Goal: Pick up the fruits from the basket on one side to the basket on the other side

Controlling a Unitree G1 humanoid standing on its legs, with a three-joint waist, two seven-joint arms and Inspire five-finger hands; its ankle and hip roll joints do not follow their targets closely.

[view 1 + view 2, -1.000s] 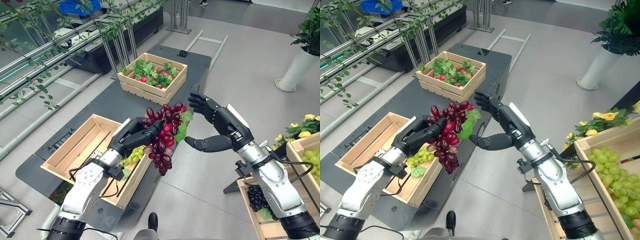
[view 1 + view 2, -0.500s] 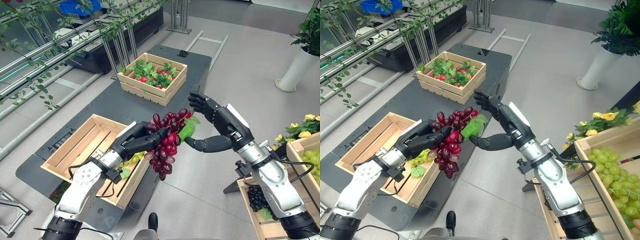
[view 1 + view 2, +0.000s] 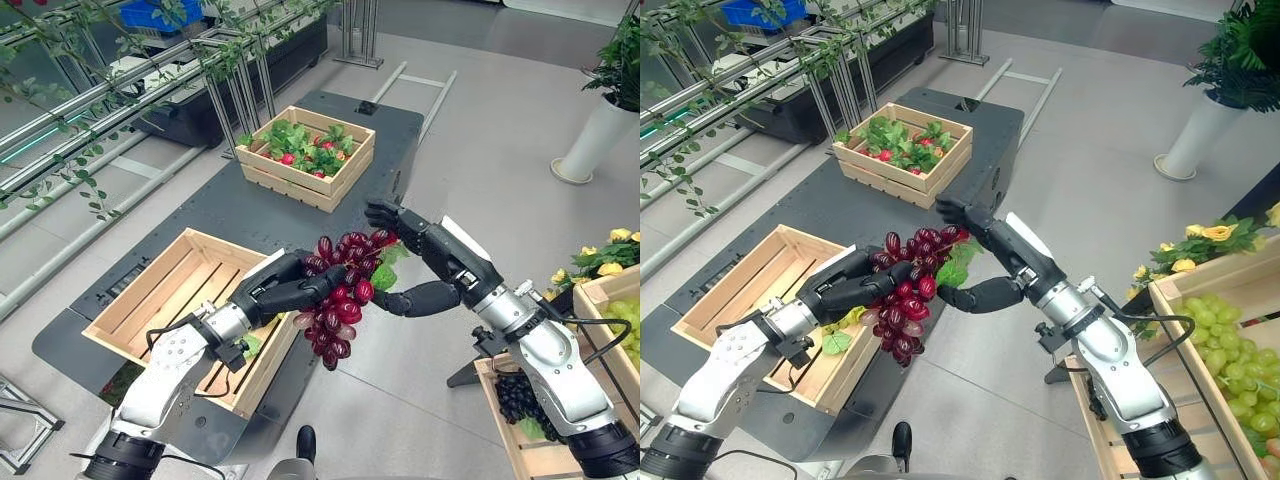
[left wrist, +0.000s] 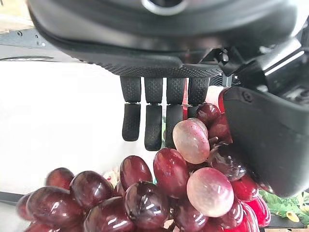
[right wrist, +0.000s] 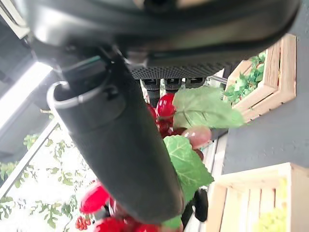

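Grape bunch (image 3: 338,298) — hanging lengthwise downward, left hand (image 3: 281,292) holding

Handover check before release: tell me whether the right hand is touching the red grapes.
Touching. In the right wrist view the right hand has its thumb against the red grapes and leaves, fingers behind them.

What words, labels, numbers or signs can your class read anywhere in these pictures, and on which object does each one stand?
None can be read.
The red grape bunch, held in the left hand with the right hand beside it: no print.
The near wooden crate and the far wooden crate: bare wood, no labels.
The blue bin at the back: any marking is too small to tell.
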